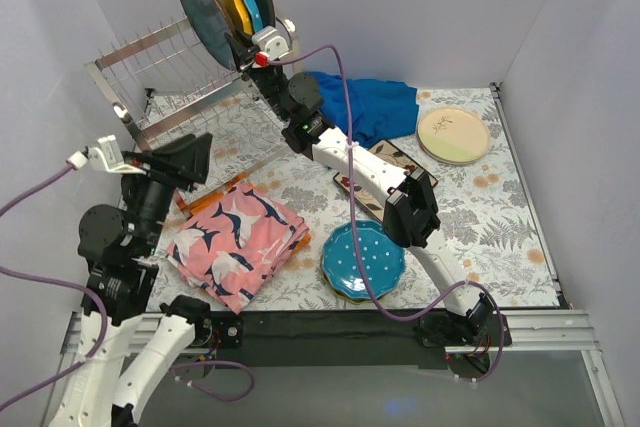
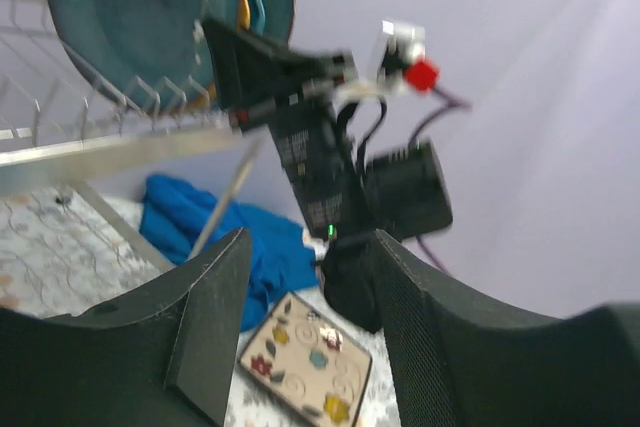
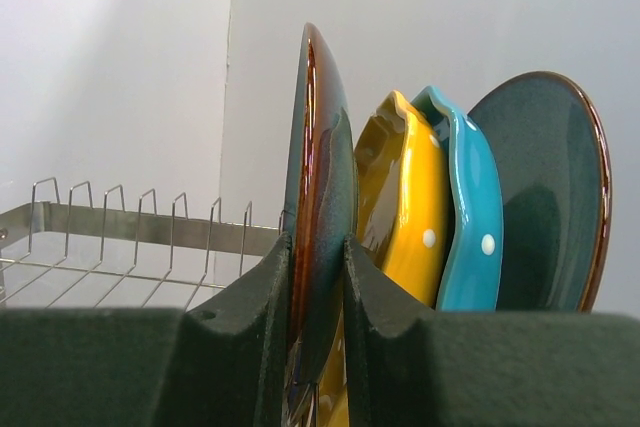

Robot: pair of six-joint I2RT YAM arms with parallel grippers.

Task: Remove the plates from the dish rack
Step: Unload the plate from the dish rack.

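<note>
Teal plate (image 3: 318, 177) bottom hidden | right fingers (image 3: 240, 347) pinch it | rack (image 2: 110, 147) blurred

The right gripper (image 3: 318, 247) clamps the rim of the front dark teal plate (image 3: 320, 137). Just right of its jaws the yellow plate (image 3: 405, 197) leaves only a narrow gap, with the blue dotted plate (image 3: 465, 217) and second dark teal plate (image 3: 545, 197) packed beyond. Left of the jaws, room opens above the dish rack (image 3: 130, 232) prongs. Ahead of the left gripper (image 2: 308, 242), between its spread jaws, the right arm (image 2: 320, 172) blocks the way.
</note>
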